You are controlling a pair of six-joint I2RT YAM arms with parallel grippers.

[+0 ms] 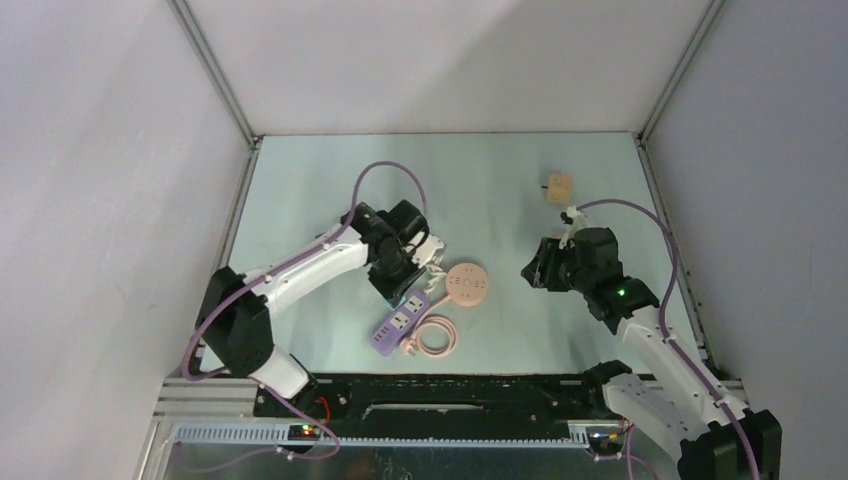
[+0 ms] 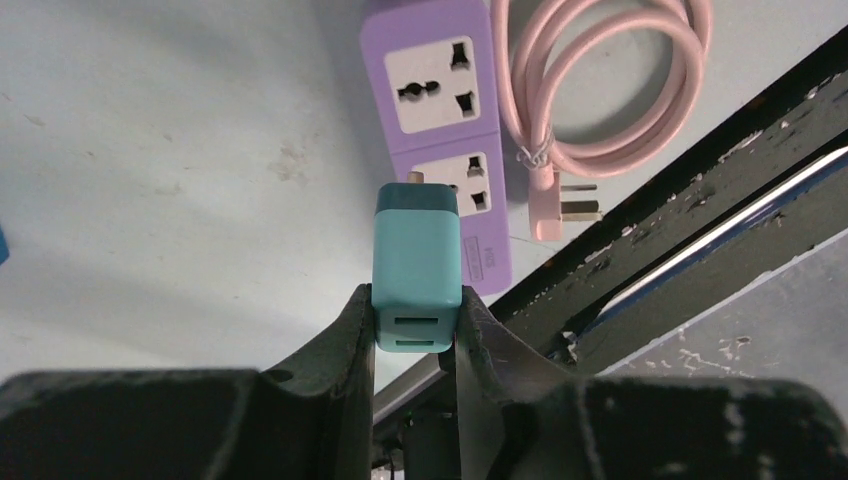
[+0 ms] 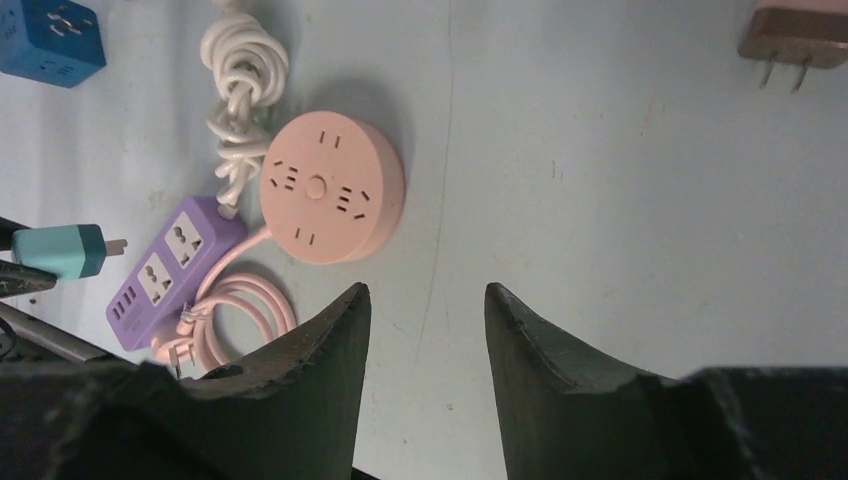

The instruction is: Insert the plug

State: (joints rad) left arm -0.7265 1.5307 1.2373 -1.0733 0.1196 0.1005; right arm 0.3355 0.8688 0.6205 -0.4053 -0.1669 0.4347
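Alignment step: left claw [image 2: 415, 305] clamps teal charger [image 2: 417, 250] near purple power strip [image 2: 440, 110]; right claw [image 3: 427, 300] open, empty. Next: line up prongs with socket, push in.

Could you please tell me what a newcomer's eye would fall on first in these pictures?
The teal plug pinched in the left gripper stands out, its prongs aimed at the purple power strip near the table's front edge but not yet in a socket. Next comes the round pink socket hub mid-table, with the right gripper open and empty to its right.
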